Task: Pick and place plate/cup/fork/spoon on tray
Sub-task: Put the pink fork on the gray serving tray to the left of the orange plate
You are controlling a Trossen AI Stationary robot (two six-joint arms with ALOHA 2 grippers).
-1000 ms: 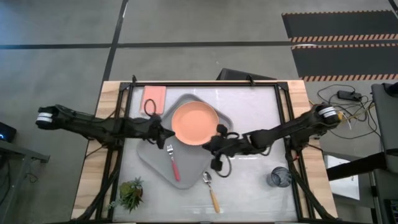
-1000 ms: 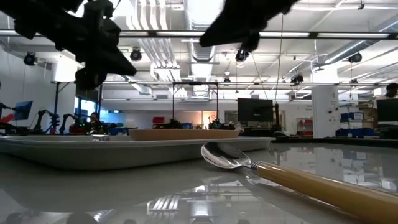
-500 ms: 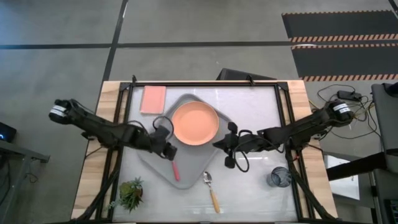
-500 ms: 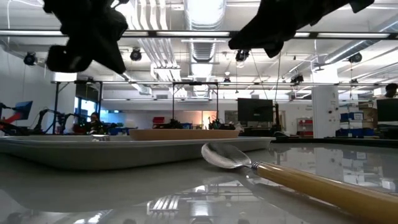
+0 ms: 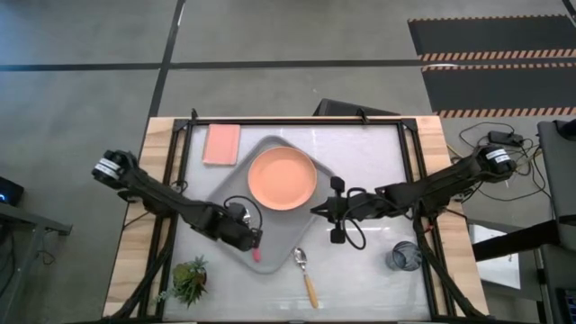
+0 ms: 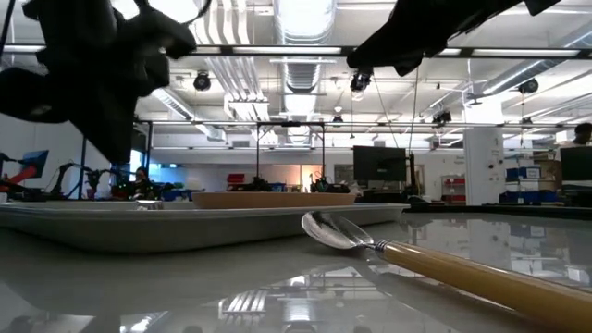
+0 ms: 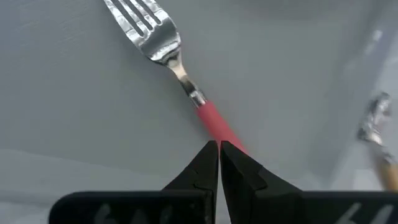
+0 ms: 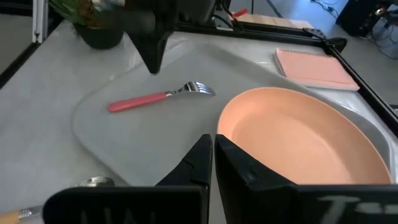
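Two arms reach inward over the table (image 5: pixel 369 162). From its left edge the left arm stretches diagonally toward the tray's near corner, and the left gripper (image 5: pixel 251 239) hangs over the fork's handle with its fingers (image 7: pixel 205 163) pressed together, empty. From the right edge the right arm stretches across, and the right gripper (image 5: pixel 326 209) sits just beside the tray's right rim, its fingers (image 8: pixel 202 157) likewise closed on nothing.

One tray (image 5: pixel 225 184) lies left of the table's centre. One plate (image 5: pixel 282 178) rests flat inside it, toward its far right part. One pink pad (image 5: pixel 222 143) lies beyond the tray's far left corner, near it. One potted plant (image 5: pixel 190 279) stands at the near left corner of the table. One cup (image 5: pixel 404 256) stands upright at the near right of the table, well apart from the tray. One spoon (image 5: pixel 306 274) lies on the bare table just outside the tray's near rim, bowl toward the tray. One fork (image 7: pixel 177 68) lies flat inside the tray near its near corner; from above, the end of its handle and part of its head show past the left gripper.
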